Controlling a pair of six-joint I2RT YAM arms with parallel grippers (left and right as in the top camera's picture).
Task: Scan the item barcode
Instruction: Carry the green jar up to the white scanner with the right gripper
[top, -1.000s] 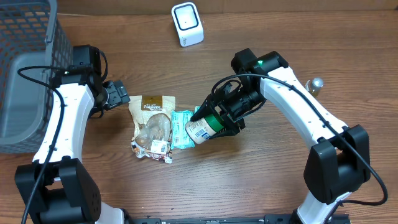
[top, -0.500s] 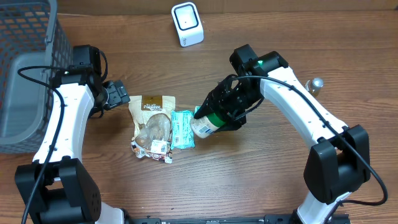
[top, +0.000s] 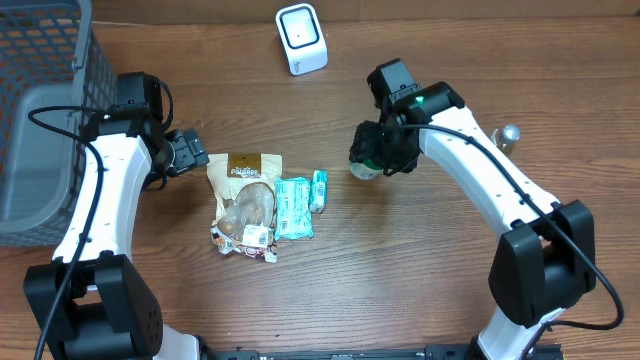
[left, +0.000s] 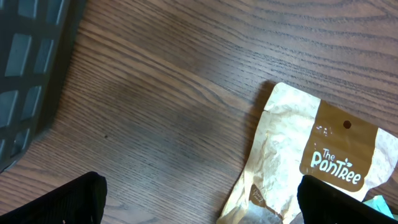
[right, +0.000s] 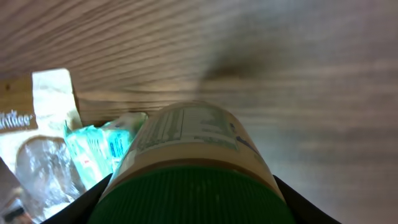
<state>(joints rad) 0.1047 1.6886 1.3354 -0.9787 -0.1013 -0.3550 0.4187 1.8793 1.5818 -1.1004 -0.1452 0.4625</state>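
A white bottle with a green cap (right: 186, 186) fills the right wrist view, and my right gripper (right: 189, 202) is shut on it at the cap end. From overhead only a bit of the bottle (top: 362, 169) shows under the right gripper (top: 378, 152), right of centre and above the table. The white barcode scanner (top: 301, 38) stands at the back, apart from the bottle. No barcode shows on the bottle's label. My left gripper (top: 190, 155) is open beside the top left corner of a brown pouch (top: 243, 190). Its fingers (left: 62, 202) hold nothing.
The brown pouch (left: 323, 162) lies left of centre, with two teal packets (top: 293, 205) against its right side. A grey mesh basket (top: 40, 120) fills the far left. A small silver object (top: 509, 134) sits at the right behind the right arm.
The right gripper has carried the bottle down and to the back and right, away from the teal packets, turning it so it is now mostly hidden under the wrist. The left arm has not moved.
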